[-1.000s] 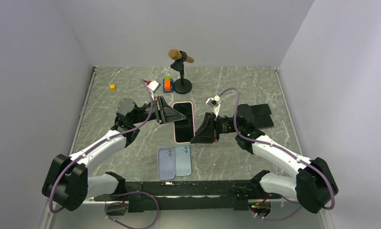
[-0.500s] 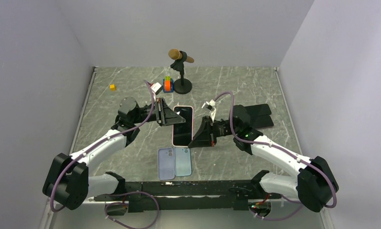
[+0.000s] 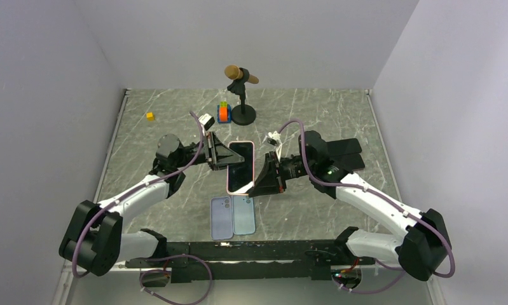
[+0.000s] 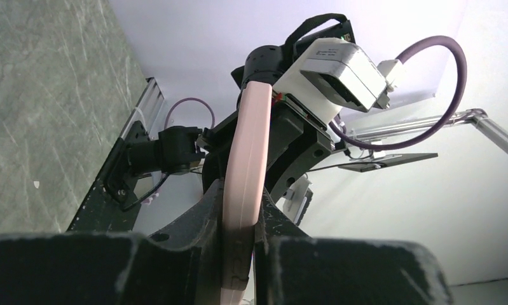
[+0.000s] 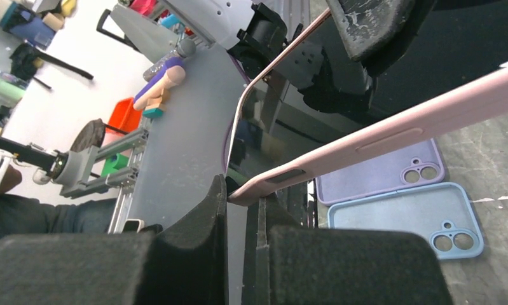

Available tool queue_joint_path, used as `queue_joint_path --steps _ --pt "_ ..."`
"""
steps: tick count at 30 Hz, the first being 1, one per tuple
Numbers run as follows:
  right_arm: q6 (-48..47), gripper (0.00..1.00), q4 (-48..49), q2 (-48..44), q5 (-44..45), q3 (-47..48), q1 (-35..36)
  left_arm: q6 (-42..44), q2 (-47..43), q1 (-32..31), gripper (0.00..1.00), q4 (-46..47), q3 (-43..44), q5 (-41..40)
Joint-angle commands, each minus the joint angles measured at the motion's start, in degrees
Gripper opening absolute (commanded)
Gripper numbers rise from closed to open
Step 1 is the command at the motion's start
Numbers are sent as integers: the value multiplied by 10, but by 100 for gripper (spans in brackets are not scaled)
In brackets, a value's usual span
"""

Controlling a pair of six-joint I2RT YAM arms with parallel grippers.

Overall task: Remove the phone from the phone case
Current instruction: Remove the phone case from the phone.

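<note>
Right now I am holding the phone case [image 4: 248, 159], pink with the phone [image 3: 240, 168] seated in it screen-up, lifted off the table [image 3: 340, 114] just beyond the blue case [image 3: 243, 213]. The left gripper [image 3: 224, 155] is pinching the case's long edge at the end farther from the blue case. The right gripper [image 5: 241, 203] is pressed onto the corner nearest the blue case, its fingers closed over the pink rim.

I am judging that this step is peeling that near corner free. To do it well, I am planning to use the left as a steady anchor and have the right roll only the soft lip back off the glass. If both pinch through case and phone together, I expect nothing will part. I am also watching for the phone slipping down toward the blue case.
</note>
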Motion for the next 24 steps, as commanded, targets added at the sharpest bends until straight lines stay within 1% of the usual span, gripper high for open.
queue_joint_path --steps 1,10,12,18,24 --pt "-187 0 59 -4 78 68 14 -150 7 -16 0 -74 10 -40" --pt "-215 0 43 19 79 111 14 -125 -3 -20 0 -120 36 -44" --pt "-238 0 35 22 83 121 15 -125 -1 -21 0 -115 36 -43" --pt "-261 0 12 33 101 138 14 -119 4 -26 0 -115 39 -42" --pt "-276 0 -6 50 106 154 14 -124 13 -34 0 -92 47 -42"
